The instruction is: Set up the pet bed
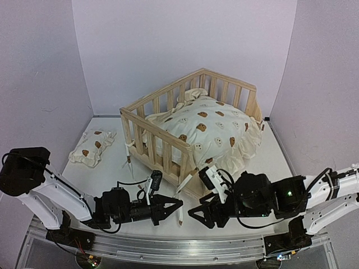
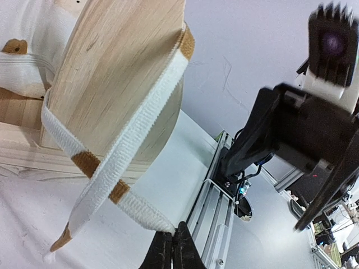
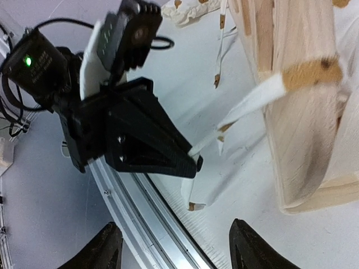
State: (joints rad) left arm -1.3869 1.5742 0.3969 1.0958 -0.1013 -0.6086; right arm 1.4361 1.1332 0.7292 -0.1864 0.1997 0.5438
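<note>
Nearest the viewer, the aluminium rail [image 1: 168, 246] carries both arm bases, from which the two arms reach inward and meet just in front of the near corner post [image 2: 112, 73] of the pine frame [image 1: 154, 129]. Left gripper [image 1: 177, 207]: fully closed, pinching the end of a white cushion tie [image 2: 136, 130]. That tie passes around the post and runs down to the fingertips, apparently held taut so that it stays wrapped on the wood. Right gripper [image 3: 179, 249]: jaws spread wide with nothing between them, facing the left gripper's tip. This placement suggests readiness to take over the free end of the tie so a knot can be formed. Bear-print cushion [image 1: 207, 131]: already inside the frame, mounded high and spilling its ruffle over the open front side. It is therefore seated but, by this judgement, not fully secured. A second tie [image 1: 129, 157] hangs loose at the frame's left front post, touching neither gripper. Matching pillow [image 1: 92, 147]: lying on the white table [image 1: 112, 179], left of the frame and well apart from both grippers, not yet placed in the bed.
</note>
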